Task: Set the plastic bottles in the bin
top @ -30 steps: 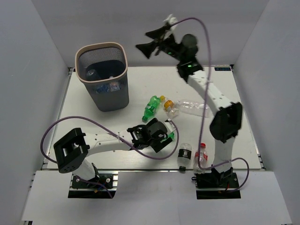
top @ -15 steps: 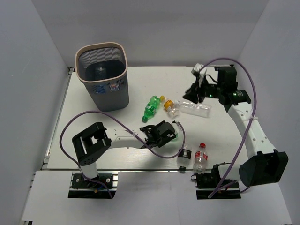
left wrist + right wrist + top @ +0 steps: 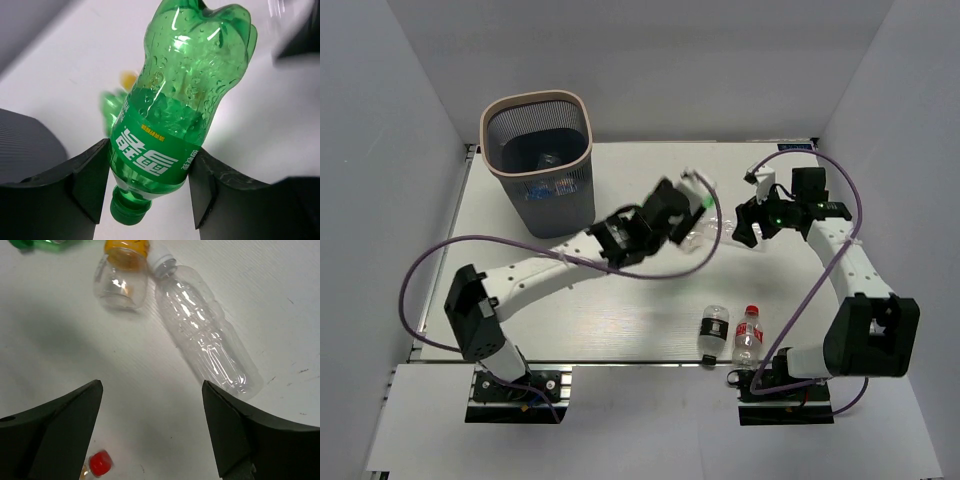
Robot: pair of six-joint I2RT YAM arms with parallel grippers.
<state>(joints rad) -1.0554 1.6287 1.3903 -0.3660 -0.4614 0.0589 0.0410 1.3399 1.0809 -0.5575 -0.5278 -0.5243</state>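
- Top view: the left gripper is clamped on a green bottle, held up well to the right of the bin. The right gripper hangs just beyond it, farther from the bin. With the arms this close, I'd worry a swing towards the bin snags a cable.
- Left wrist: the jaws pinch the green bottle at its label. Its cap points back at the wrist and its body juts past the tips. Slick plastic, so it could pivot or slip.
- Right wrist: the jaws are spread and hold nothing. The clear bottle lies ahead of them, not between them. Closing here would miss, or nudge it into rolling.
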